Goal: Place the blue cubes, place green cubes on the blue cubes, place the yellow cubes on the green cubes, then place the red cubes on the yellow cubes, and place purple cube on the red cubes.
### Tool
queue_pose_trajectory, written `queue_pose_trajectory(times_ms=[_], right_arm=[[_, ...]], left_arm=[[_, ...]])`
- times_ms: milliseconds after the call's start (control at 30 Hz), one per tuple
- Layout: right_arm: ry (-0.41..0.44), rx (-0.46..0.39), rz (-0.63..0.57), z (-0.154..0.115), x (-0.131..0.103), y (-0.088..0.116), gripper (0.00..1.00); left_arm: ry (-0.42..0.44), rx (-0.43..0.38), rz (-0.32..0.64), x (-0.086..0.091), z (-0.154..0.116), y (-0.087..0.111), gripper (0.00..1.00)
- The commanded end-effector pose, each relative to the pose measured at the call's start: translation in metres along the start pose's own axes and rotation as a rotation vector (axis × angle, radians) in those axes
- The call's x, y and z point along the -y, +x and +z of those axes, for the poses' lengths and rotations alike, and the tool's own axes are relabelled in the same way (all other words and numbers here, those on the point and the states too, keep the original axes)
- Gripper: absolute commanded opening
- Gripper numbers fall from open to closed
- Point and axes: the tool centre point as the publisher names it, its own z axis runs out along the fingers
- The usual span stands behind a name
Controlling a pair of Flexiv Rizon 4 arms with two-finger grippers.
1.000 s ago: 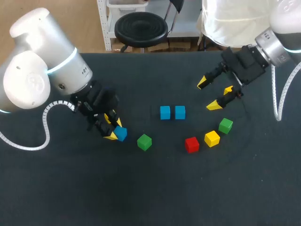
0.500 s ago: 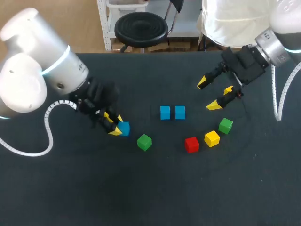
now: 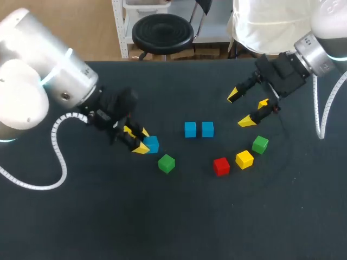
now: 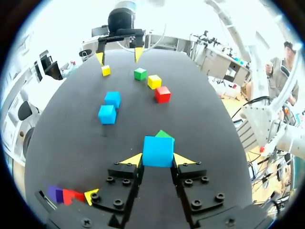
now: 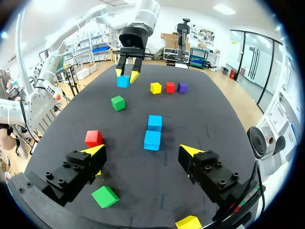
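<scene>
My left gripper [image 3: 142, 142] is shut on a blue cube [image 3: 151, 144], which shows squarely between its yellow tips [image 4: 157, 151]. Two more blue cubes [image 3: 190, 129] [image 3: 207, 129] lie side by side at mid-table, to the right of the held one. A green cube [image 3: 166, 163] sits just ahead of the held cube [image 4: 163, 135]. Red [image 3: 220, 166], yellow [image 3: 244, 159] and green [image 3: 260, 144] cubes lie in an arc at the right. My right gripper [image 3: 241, 108] hangs open above the table behind that arc, with the blue pair [image 5: 152, 140] ahead of its fingers.
A second yellow cube [image 4: 106, 70] lies under my right gripper. Yellow [image 5: 155, 88], red [image 5: 170, 87] and purple [image 5: 182, 87] cubes stand in a row at the table's left side, beyond my left gripper; my left arm hides them in the head view.
My left arm has carried the blue cube to the right, toward the blue pair. The right arm has kept still.
</scene>
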Motion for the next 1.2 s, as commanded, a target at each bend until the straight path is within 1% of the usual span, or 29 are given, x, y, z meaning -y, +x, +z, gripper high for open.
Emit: queue_pose_trajectory(times_ms=[33,567,633,667,700,767,800,867,1000,1033,1100,1133,1200], right_arm=[[0.000,-0.001,0.000,0.000,0.000,0.000,1.00],[0.000,-0.001,0.000,0.000,0.000,0.000,1.00],[0.000,-0.001,0.000,0.000,0.000,0.000,1.00],[0.000,-0.001,0.000,0.000,0.000,0.000,1.00],[0.000,-0.001,0.000,0.000,0.000,0.000,1.00],[0.000,-0.001,0.000,0.000,0.000,0.000,1.00],[0.000,-0.001,0.000,0.000,0.000,0.000,1.00],[0.000,-0.001,0.000,0.000,0.000,0.000,1.00],[0.000,-0.001,0.000,0.000,0.000,0.000,1.00],[0.000,-0.001,0.000,0.000,0.000,0.000,1.00],[0.000,-0.001,0.000,0.000,0.000,0.000,1.00],[0.000,-0.001,0.000,0.000,0.000,0.000,1.00],[0.000,-0.001,0.000,0.000,0.000,0.000,1.00]], left_arm=[[-0.010,0.019,0.004,0.006,-0.002,0.007,0.00],[-0.010,0.019,0.004,0.006,-0.002,0.007,0.00],[-0.046,-0.034,0.007,0.006,-0.003,0.008,0.00],[-0.058,-0.040,0.004,0.007,-0.004,0.007,0.00],[-0.072,-0.051,0.002,0.007,-0.005,0.005,0.00],[-0.100,-0.111,0.000,0.004,-0.005,0.000,0.00],[-0.106,-0.117,0.008,0.003,-0.005,-0.003,0.00],[-0.133,-0.161,0.016,0.001,-0.005,-0.010,0.00],[-0.148,-0.197,0.019,-0.004,0.000,-0.019,0.00],[-0.147,-0.216,0.013,-0.006,0.002,-0.020,0.00],[-0.147,-0.217,0.017,-0.008,0.006,-0.022,0.00],[-0.150,-0.237,0.010,-0.010,0.008,-0.022,0.00],[-0.144,-0.229,0.008,-0.013,0.010,-0.023,0.00]])
